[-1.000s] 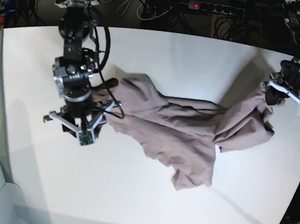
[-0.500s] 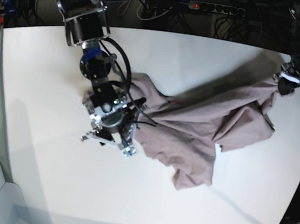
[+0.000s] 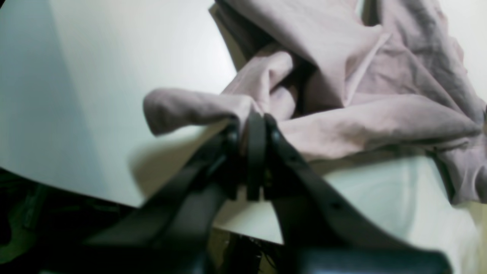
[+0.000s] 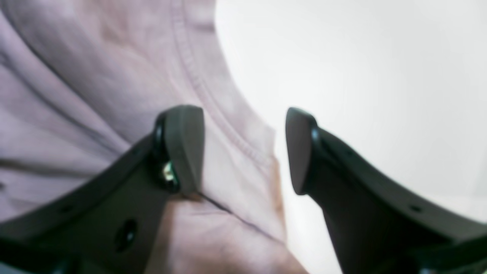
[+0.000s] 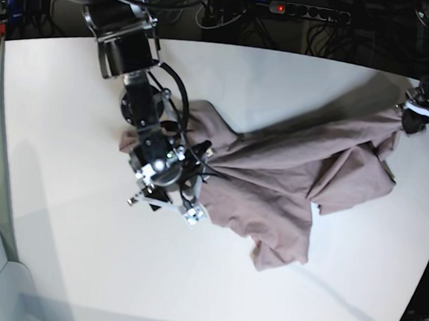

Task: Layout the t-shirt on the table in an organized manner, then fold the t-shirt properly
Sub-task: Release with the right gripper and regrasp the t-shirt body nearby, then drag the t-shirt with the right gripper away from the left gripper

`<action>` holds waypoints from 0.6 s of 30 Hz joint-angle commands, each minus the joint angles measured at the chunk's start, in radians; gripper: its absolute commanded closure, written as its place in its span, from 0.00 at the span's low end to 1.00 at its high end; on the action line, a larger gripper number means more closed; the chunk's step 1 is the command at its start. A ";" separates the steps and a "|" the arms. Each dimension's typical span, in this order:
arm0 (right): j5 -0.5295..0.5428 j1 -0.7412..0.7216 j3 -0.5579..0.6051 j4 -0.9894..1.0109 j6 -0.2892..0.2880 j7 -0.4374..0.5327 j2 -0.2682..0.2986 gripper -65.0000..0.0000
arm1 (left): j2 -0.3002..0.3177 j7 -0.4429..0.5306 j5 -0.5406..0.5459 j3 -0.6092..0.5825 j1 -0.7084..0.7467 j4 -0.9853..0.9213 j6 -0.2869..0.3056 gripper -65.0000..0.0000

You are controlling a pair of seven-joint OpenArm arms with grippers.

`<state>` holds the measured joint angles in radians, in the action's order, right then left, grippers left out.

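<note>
Your white table (image 5: 61, 215) holds the t-shirt (image 5: 272, 187), bunched between both claws. Your left claw (image 3: 253, 121) grips its corner tight. Your right claw (image 4: 243, 152) has just slid over the hem and spread wide, ready to grab.

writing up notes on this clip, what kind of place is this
Likely a robotics lab or test bench: a plain white table with only a t-shirt on it, and a power strip amid tangled cables behind.

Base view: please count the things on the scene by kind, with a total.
T-shirt: 1
Table: 1
Robot grippers: 2, the left gripper and the right gripper
Power strip: 1
Total: 5
</note>
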<state>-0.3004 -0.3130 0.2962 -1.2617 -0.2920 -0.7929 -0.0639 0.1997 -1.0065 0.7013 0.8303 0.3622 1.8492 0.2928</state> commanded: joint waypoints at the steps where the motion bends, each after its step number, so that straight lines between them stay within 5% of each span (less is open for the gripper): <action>1: -0.007 -0.044 -0.018 0.001 -0.002 0.031 -0.004 0.47 | 0.016 0.019 0.014 0.007 -0.002 0.014 0.004 1.00; 8: -0.007 -0.076 -0.093 0.138 -0.002 0.096 -0.001 0.50 | 0.016 0.021 0.014 0.007 -0.002 0.014 0.004 1.00; 18: -0.007 -0.053 -0.096 0.145 -0.002 0.105 0.009 0.95 | 0.017 0.024 0.016 0.007 -0.004 0.019 0.004 1.00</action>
<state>-0.3023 -0.3481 0.2020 -1.1049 -0.2916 -0.6807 -0.0597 0.2020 -1.0023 0.7013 0.8303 0.3595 1.8492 0.2924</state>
